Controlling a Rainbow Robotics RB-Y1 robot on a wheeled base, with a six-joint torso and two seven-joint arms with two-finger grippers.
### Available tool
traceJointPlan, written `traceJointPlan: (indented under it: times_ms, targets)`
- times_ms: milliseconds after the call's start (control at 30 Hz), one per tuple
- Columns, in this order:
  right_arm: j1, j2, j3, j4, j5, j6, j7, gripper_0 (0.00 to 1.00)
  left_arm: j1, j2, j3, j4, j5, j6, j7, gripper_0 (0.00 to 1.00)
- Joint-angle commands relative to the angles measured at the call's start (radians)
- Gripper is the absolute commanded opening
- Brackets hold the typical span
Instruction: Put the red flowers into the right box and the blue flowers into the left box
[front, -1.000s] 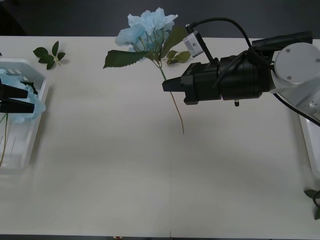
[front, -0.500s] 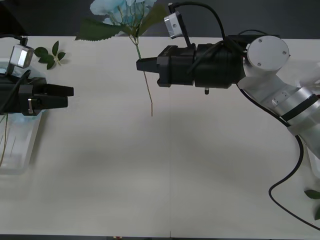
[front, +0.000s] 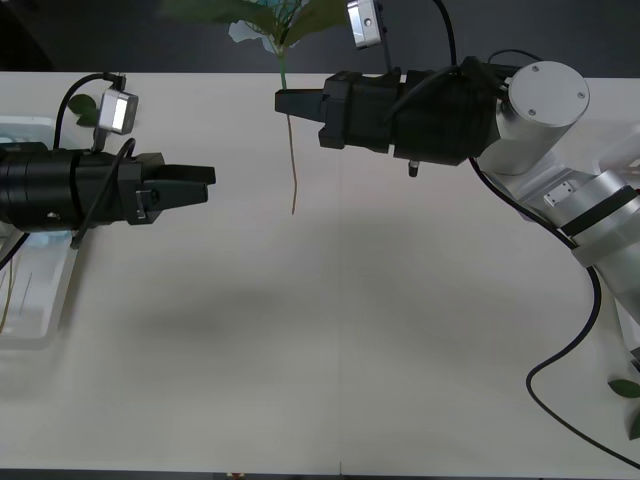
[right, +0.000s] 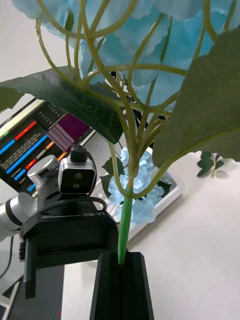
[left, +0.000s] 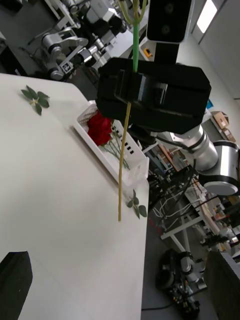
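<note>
Blue flower, front view: one held hydrangea (front: 284, 60), lifted above the table's far side, thin stem hanging straight down with its pale tip free; the head is cut off by the frame's upper edge, broad dark leaves spreading to both sides.
Right gripper, front view: black right gripper (front: 284, 101) pointing toward the robot's left, its two fingers pressed together on the stem, a small camera block on top.
Left gripper, front view: black left gripper (front: 203, 183) over the table's left part, pointing at the right one, well apart from it; jaws parted, nothing between them.
Left box, front view: one shallow white plastic tray (front: 52, 318) with a low rim, at the left edge, partly under the left arm.
Table, front view: smooth matte white surface (front: 330, 350).
Blue flowers, right wrist view: the held one's fluffy pale-blue petals overhead, many curving green stalklets joining one smooth plastic stem that enters the flat black fingers; beyond it, more blue flowers (right: 142, 192) lie clustered in the white tray, number uncertain.
Left gripper, right wrist view: facing this way, boxy camera on top.
Red flowers, left wrist view: a bunch of deep-red roses (left: 100, 129) in the right box (left: 111, 156), a white ribbed tray; count unclear.
Leaf sprigs, left wrist view: two on the table, one (left: 35, 97) far off, one (left: 136, 207) near the tray.
</note>
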Motion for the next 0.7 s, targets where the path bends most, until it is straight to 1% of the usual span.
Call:
traceJointPlan:
  times_ms: [33, 300, 667, 700]
  targets:
    - [-0.021, 0.021, -0.005, -0.017, -0.044, -0.002, 0.035, 0.0, -0.062, -0.013, -0.051, -0.016, 0.006, -0.06, -0.04, 1.0]
    - [-0.019, 0.025, -0.005, -0.01, -0.053, -0.002, 0.035, 0.0, -0.111, -0.058, -0.123, -0.016, 0.003, -0.12, -0.051, 1.0]
    - [-0.019, 0.026, -0.005, -0.007, -0.053, -0.008, 0.035, 0.0, -0.141, -0.099, -0.175, -0.016, -0.004, -0.162, -0.051, 1.0]
    - [-0.019, 0.026, -0.005, -0.007, -0.053, -0.008, 0.035, 0.0, -0.143, -0.102, -0.178, -0.016, -0.004, -0.163, -0.051, 0.86]
